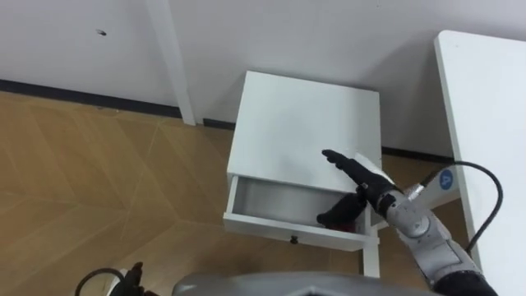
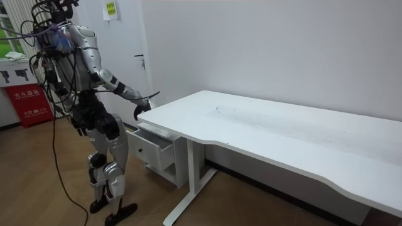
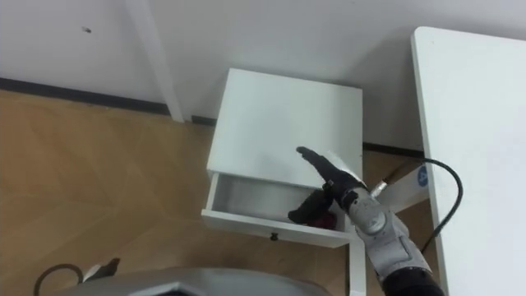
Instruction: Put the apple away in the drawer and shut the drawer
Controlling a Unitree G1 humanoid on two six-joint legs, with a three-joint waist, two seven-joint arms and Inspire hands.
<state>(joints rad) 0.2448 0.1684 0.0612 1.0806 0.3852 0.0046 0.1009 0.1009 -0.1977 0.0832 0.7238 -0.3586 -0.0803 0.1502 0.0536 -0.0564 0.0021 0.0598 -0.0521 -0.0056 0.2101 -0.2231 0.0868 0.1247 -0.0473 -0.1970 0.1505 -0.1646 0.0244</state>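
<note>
A white bedside cabinet (image 1: 304, 123) stands against the wall with its top drawer (image 1: 271, 200) pulled open. My right hand (image 1: 362, 191) reaches in from the lower right and hangs over the drawer's right end. Its dark fingers stick out over the cabinet top while the thumb points down into the drawer. A bit of a red apple (image 1: 352, 224) shows under that thumb, inside the drawer's right corner and mostly hidden. In the room view I stand upright at the desk's end, right arm (image 2: 125, 93) stretched over the open drawer (image 2: 154, 147). My left hand (image 1: 131, 275) shows as a dark shape at the lower left.
A white desk (image 1: 493, 123) fills the right side, and its leg (image 1: 371, 255) stands just right of the drawer front, which has a small dark knob (image 1: 293, 239). A white door frame (image 1: 173, 57) rises left of the cabinet. Wooden floor (image 1: 99, 181) lies open to the left.
</note>
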